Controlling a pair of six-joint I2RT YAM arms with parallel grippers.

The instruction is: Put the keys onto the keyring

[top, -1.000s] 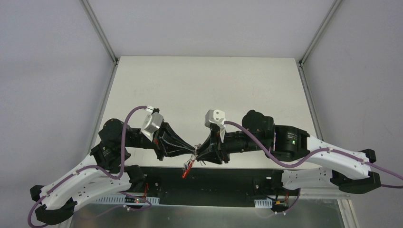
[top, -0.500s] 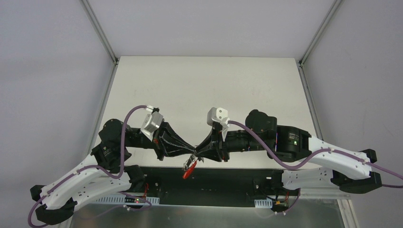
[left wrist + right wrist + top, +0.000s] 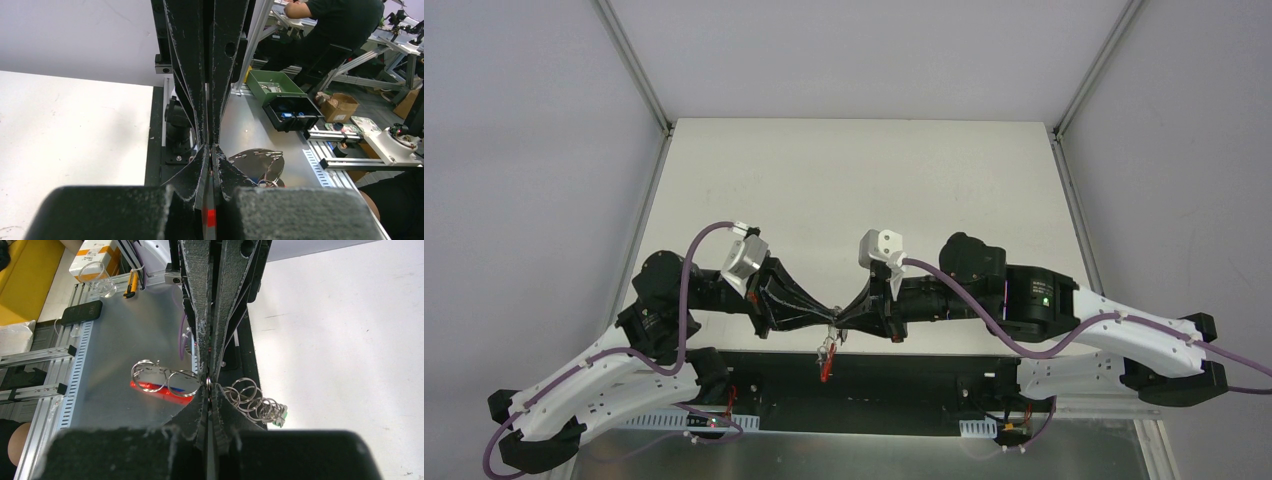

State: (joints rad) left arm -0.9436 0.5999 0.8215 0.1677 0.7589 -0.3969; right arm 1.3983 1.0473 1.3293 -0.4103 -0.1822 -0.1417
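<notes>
My two grippers meet tip to tip above the table's near edge. The left gripper (image 3: 831,319) (image 3: 212,159) and the right gripper (image 3: 843,322) (image 3: 208,385) are both shut, pinching at one spot. The keyring (image 3: 156,376), silvery loops with a red section (image 3: 150,389), hangs to the left of the right gripper's tips; it dangles below the tips in the top view (image 3: 827,358). A chain of small silvery rings (image 3: 250,400) ending in a green-headed key (image 3: 280,416) hangs on the other side. A small ring sits between the right fingertips. Other keys are hidden.
The white table (image 3: 854,190) stretches away behind the grippers. Below the tips run the black mounting rail (image 3: 904,385) and the aluminium bench (image 3: 115,340). Both arms' bases flank the near edge.
The dangling red keyring piece has swung from a tilt on the left to hang nearly straight down. The right wrist has shifted slightly; the right gripper has closed, and the left stays shut, tip to tip.
</notes>
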